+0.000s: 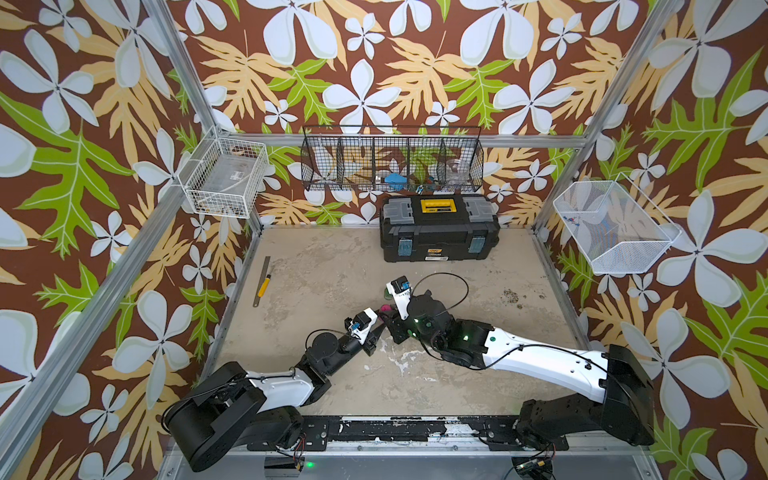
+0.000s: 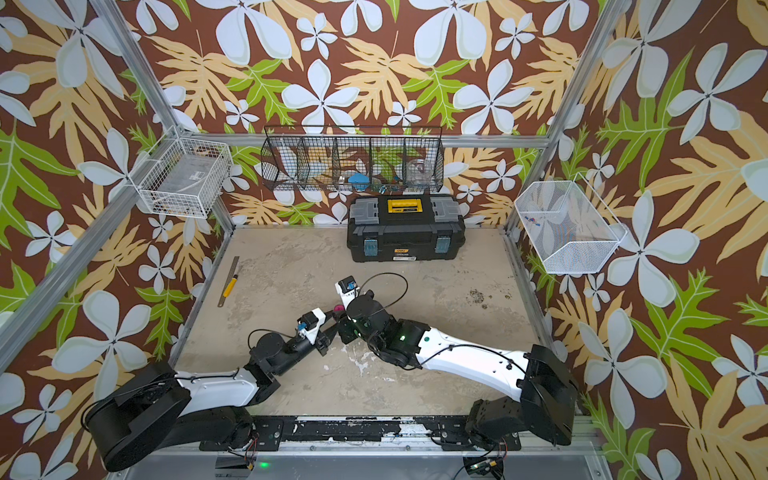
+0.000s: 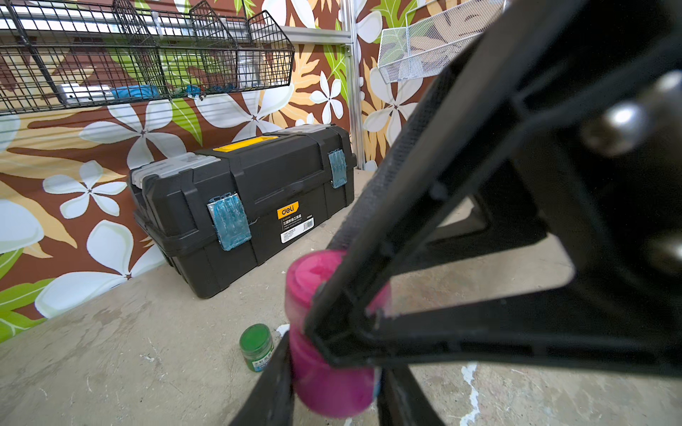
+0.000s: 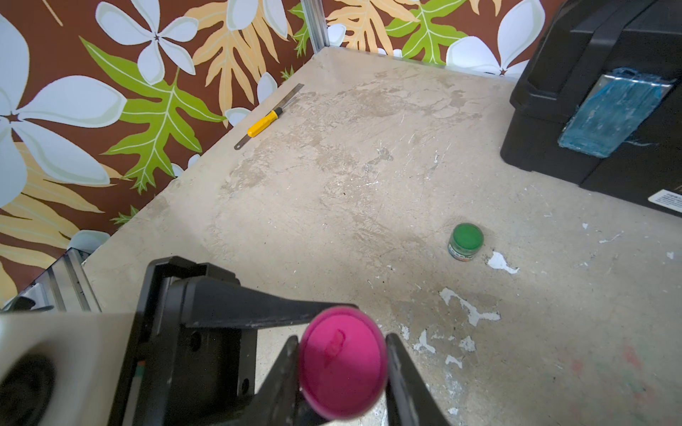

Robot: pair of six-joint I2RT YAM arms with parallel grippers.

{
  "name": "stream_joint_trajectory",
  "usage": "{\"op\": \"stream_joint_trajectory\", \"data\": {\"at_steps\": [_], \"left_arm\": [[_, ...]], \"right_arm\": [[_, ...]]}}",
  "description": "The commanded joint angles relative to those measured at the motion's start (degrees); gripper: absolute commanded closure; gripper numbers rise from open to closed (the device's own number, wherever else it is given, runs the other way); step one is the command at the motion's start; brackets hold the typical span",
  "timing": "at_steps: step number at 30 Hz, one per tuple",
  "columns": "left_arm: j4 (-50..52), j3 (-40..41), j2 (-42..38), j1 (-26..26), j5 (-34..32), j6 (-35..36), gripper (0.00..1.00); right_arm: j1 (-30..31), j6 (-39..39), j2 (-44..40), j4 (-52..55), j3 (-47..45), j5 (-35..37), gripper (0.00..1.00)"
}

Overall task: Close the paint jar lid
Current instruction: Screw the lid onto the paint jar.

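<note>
Pink paint jar [image 3: 328,387]: near the table's middle, pinched between both tools; raised well above the table [image 1: 324,266].
Lid [image 4: 343,363]: pink, sitting on the jar's top; tightness not discernible.
Left tool [image 1: 384,321]: clamped tight on the jar from the side, one finger pressed against its wall in the right wrist view.
Right tool [image 4: 342,341]: closed down on the same jar, fingers [image 4: 400,369] touching it on opposite sides.
Green paint jar [image 4: 465,241]: lidded, upright on the table, near the pink one, toward the toolbox.
Toolbox [image 1: 438,232]: black, closed, at the table's far edge.
Ruler [image 1: 262,276]: flat near the left wall, yellow-handled tool [image 1: 264,286] lying against it.
</note>
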State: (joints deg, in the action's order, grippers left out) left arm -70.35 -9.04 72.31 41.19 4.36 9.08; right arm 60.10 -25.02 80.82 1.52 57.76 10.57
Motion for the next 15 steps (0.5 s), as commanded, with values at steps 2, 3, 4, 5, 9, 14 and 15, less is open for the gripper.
{"op": "stream_joint_trajectory", "data": {"at_steps": [2,3,4,5,9,14,15], "left_arm": [[-0.8,0.0,-0.1,0.0,-0.3,-0.3,0.96],[-0.9,0.0,-0.1,0.0,-0.3,-0.3,0.96],[-0.8,0.0,-0.1,0.0,-0.3,-0.3,0.96],[-0.8,0.0,-0.1,0.0,-0.4,-0.3,0.96],[-0.9,0.1,-0.1,0.0,-0.4,-0.3,0.96],[-0.8,0.0,0.0,0.0,-0.4,-0.3,0.96],[-0.9,0.0,0.0,0.0,-0.3,-0.3,0.96]], "right_arm": [[0.4,-0.5,0.2,0.5,0.6,-0.2,0.63],[0.5,-0.5,0.2,0.5,0.7,-0.2,0.63],[0.4,-0.4,0.2,0.6,0.7,-0.1,0.62],[0.5,-0.4,0.3,0.7,0.9,-0.1,0.62],[0.5,-0.1,0.5,1.2,1.2,-0.1,0.54],[0.5,0.2,0.5,1.8,1.6,0.1,0.46],[0.5,0.3,0.5,1.9,1.7,0.1,0.44]]}}
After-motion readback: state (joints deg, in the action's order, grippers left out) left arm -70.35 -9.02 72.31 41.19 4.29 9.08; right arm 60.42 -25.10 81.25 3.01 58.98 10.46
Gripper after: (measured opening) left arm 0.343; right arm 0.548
